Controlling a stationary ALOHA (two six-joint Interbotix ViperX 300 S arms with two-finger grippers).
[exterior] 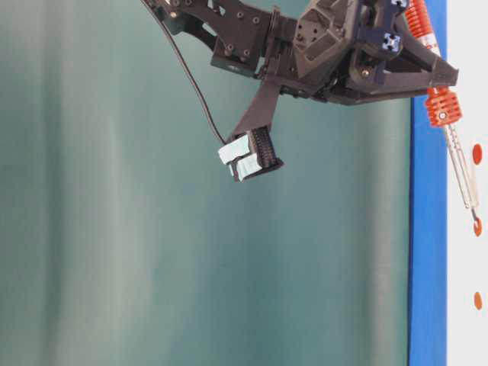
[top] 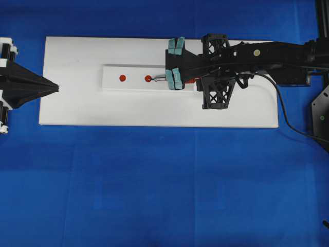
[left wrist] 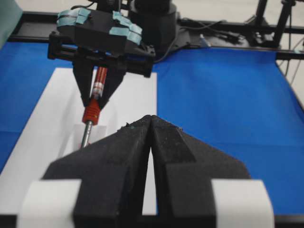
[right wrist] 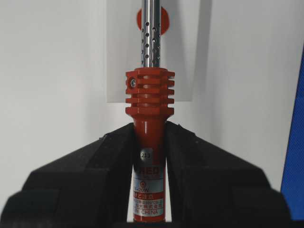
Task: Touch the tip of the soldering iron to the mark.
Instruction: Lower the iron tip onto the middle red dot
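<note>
My right gripper point(right wrist: 148, 137) is shut on the red-orange handle of the soldering iron point(right wrist: 148, 95). It reaches in from the right over the white block point(top: 133, 69). The iron's shaft point(top: 160, 78) points left along the row of red dots. The mark point(top: 148, 78) is the middle dot. In the table-level view the iron's tip point(exterior: 473, 219) sits at the edge of the mark point(exterior: 478, 227) and looks to be touching it. The right wrist view cuts the tip off at the top. My left gripper point(top: 55, 87) is shut and empty at the board's left edge.
The block lies on a white board point(top: 77, 108) on blue cloth. The left end dot point(top: 122, 78) shows; in the overhead view my right arm covers the right end dot. The iron's black cord point(top: 280, 103) trails off to the right, past the board's edge.
</note>
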